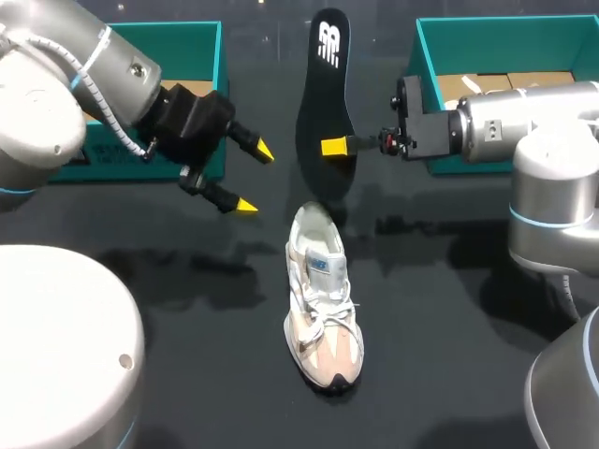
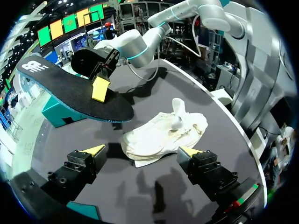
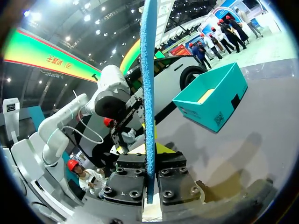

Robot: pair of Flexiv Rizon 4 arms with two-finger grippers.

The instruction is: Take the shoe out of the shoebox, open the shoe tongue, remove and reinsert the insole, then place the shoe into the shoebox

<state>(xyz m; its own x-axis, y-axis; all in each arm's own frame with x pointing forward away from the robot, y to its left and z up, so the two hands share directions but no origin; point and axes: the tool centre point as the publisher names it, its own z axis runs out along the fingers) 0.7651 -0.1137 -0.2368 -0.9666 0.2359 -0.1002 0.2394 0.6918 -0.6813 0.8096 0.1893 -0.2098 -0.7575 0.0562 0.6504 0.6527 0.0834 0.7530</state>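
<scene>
- Holding the black insole [image 1: 328,103] at upper centre, clear of the table [image 1: 449,281]: right gripper [image 1: 335,146], fingers pinching the insole's edge, arm reaching in level from the right.
- Left gripper [image 1: 255,178]: fingers spread, empty, left of centre, angled down toward the middle.
- Shoe [image 1: 323,313]: on the table at centre, toe toward the lower edge, outside both boxes.
- Teal shoeboxes: upper left [image 1: 201,37], upper right [image 1: 440,42].
- Progress, as judged: unboxing and insole removal done; reinserting and boxing remain.
</scene>
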